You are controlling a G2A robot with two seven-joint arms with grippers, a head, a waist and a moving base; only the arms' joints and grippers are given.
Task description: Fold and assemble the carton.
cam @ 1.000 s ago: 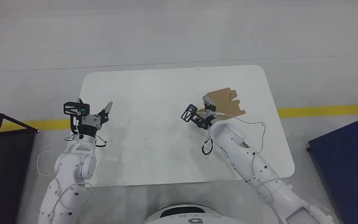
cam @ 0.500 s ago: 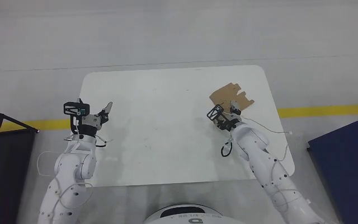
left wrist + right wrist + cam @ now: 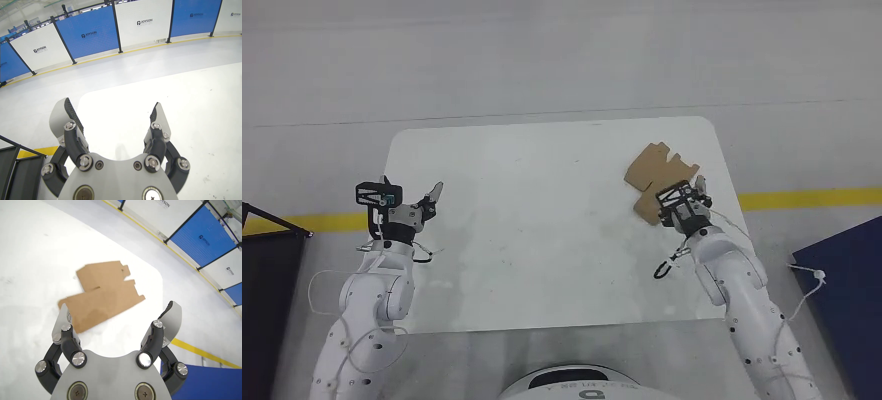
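Looking down from above, we find the right pincer (image 3: 685,192) spread wide, with nothing gripped between its fingers. The carton (image 3: 657,168) lies flat on the white surface (image 3: 542,250), directly ahead of this pincer, as a sheet of brown cardboard not yet folded up. In the right wrist view the carton (image 3: 102,294) stretches away from the right pincer (image 3: 117,308), and its notched tabs point toward the rounded corner of the surface (image 3: 132,256). One of the fingers (image 3: 63,313) stands over the near corner of the cardboard, but we cannot tell whether it touches. The other finger is off to the side of the carton, above the white top.

We see the left pincer (image 3: 402,195) at the opposite side edge of the surface, well apart from the carton. Its own view shows the left pincer (image 3: 112,103) opened wide as well and holding nothing. Beyond its fingertips run the grey floor (image 3: 94,66) and a row of blue and white fence panels (image 3: 85,36).
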